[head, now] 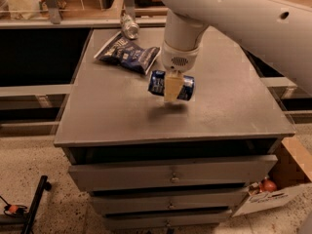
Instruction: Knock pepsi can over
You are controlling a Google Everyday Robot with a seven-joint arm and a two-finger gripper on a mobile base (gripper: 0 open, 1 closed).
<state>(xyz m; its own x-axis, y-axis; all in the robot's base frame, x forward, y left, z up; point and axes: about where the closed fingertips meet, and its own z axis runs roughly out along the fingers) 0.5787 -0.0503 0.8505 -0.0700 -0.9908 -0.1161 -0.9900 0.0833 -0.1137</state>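
The pepsi can (157, 83), dark blue with white print, lies on its side over the middle of the grey table top (117, 121). My gripper (171, 87) comes down from the white arm (181, 43) and is opening at the can's middle. A tan finger (171, 89) crosses the can's front. A shadow lies on the table just below them. It is not clear whether the can touches the top.
A flat dark blue chip bag (127, 53) lies at the back left of the table. A small silvery can (129, 27) lies behind it by the far edge. Drawers (170, 177) are under the top. A cardboard box (287, 179) stands on the floor at the right.
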